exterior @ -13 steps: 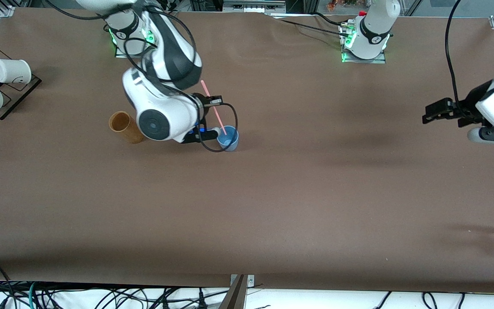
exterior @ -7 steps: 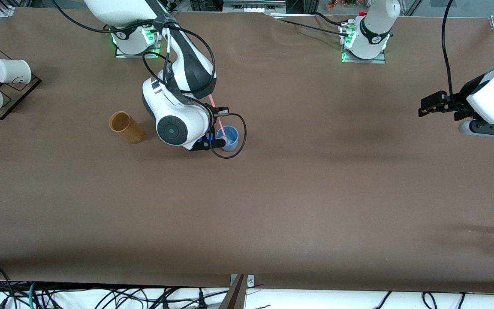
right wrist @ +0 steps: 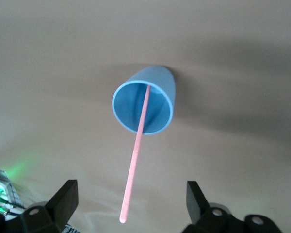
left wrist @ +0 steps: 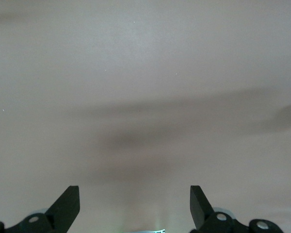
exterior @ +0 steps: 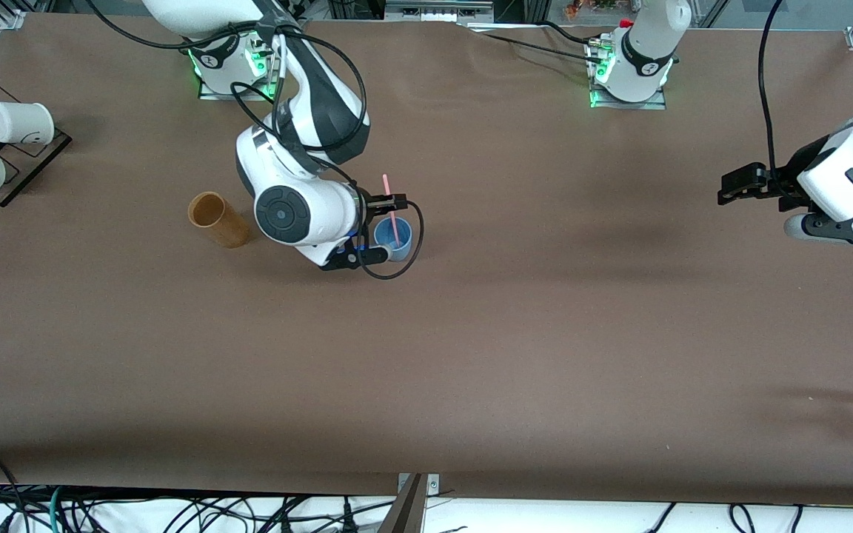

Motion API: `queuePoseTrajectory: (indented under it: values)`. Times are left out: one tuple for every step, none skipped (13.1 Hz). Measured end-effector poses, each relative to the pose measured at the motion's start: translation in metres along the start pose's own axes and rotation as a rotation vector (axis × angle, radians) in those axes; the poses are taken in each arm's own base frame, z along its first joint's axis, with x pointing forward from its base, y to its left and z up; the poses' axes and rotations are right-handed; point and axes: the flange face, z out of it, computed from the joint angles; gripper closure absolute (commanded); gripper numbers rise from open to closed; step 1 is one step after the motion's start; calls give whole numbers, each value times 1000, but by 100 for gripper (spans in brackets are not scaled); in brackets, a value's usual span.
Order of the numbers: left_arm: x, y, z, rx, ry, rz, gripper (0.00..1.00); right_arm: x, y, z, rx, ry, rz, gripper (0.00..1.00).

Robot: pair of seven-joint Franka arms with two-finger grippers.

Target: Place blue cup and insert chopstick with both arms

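Our right gripper [right wrist: 131,201] has its jaws wide apart with nothing held between them, and it hangs just over the blue cup [exterior: 393,235]. The pink chopstick [right wrist: 135,153] stands in the cup, its low end inside and its top leaning up between our open fingers, touching neither. The cup sits upright on the brown table [exterior: 471,333], beside the tan-brown cup [exterior: 218,219] and toward the right arm's end. Our left gripper [left wrist: 135,206] is wide open too, holds nothing, and waits high over the table's other end. We think the cup is light and smooth and may tip with a small bump, so we would hold it by its sides. The stick looks thin, stiff and light; we would pinch it near the middle.
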Motion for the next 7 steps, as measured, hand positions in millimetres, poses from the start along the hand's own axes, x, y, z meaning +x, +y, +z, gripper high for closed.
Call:
queuePoseTrajectory:
  values:
    - [0, 0, 0, 0, 0, 0, 0, 0, 9, -16, -37, 40, 3, 0]
    - [0, 0, 0, 0, 1, 0, 0, -2, 20, -38, -92, 94, 4, 0]
    - [1, 0, 0, 0, 1, 0, 0, -6, 32, -63, -146, 152, 8, 0]
    - [1, 0, 1, 0, 1, 0, 0, -12, 46, -91, -179, 207, 23, 0]
    - [1, 0, 1, 0, 0, 0, 0, -18, 64, -119, -189, 254, 52, 0]
    - [1, 0, 1, 0, 0, 0, 0, -23, 88, -146, -189, 293, 89, 0]
    - [2, 0, 2, 0, 0, 1, 0, -26, 113, -169, -189, 321, 115, 0]
